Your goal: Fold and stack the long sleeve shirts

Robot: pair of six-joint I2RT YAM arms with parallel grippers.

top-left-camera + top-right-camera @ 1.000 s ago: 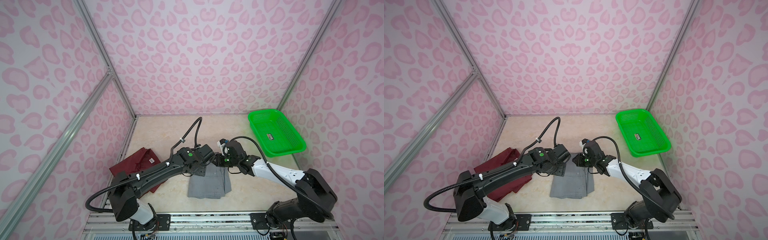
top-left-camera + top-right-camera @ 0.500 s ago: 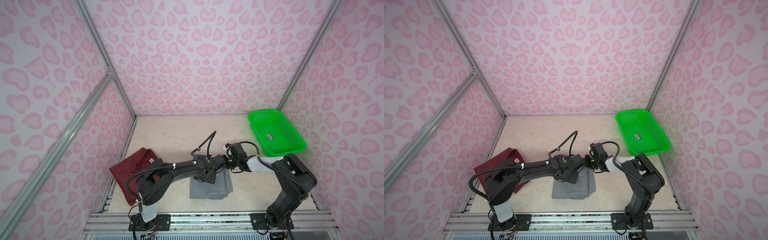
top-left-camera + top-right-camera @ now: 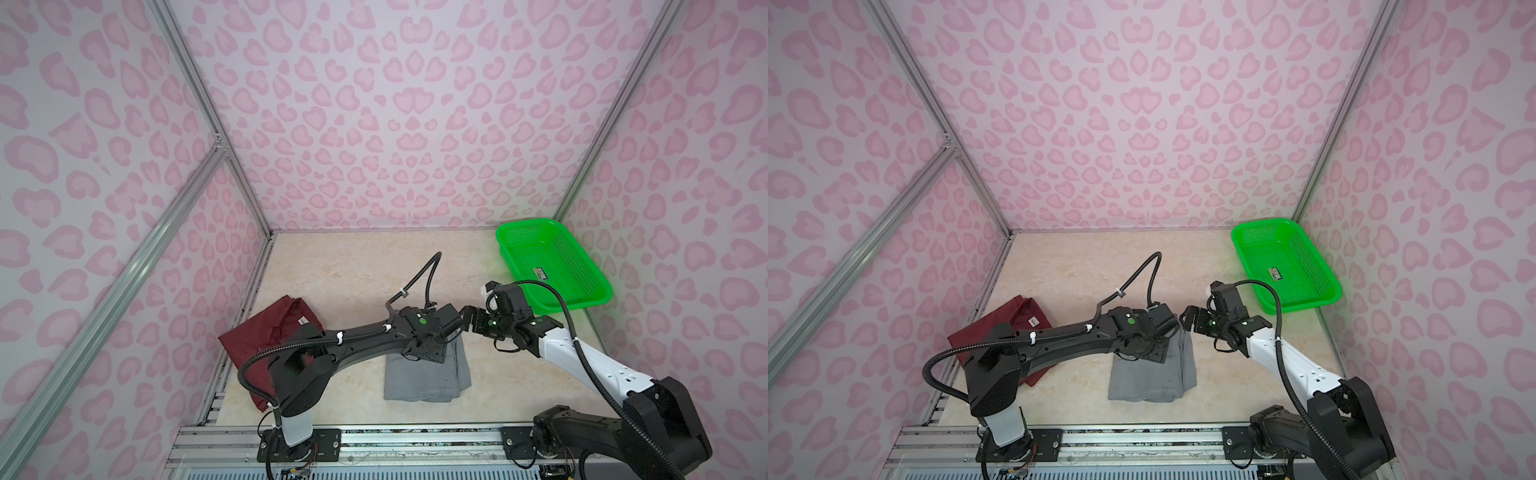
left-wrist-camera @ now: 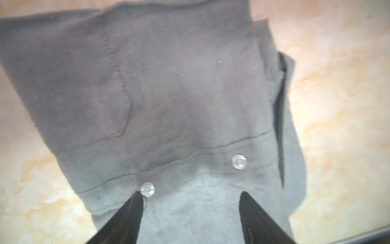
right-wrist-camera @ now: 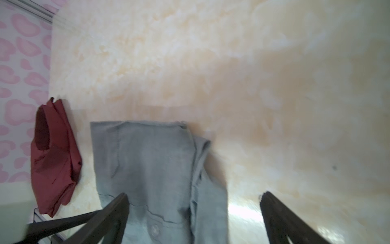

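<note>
grey shirt folded on the desk, lower centre of frame, long axis up-frame. maroon shirt well left of it, nearer the left arm. left hand over grey's middle, part open, empty; right hand beside it, wide open, empty.

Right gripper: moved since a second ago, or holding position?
Yes. The right gripper has shifted right in both top views, closer to the green basket and back from the grey shirt. It is now open.
</note>
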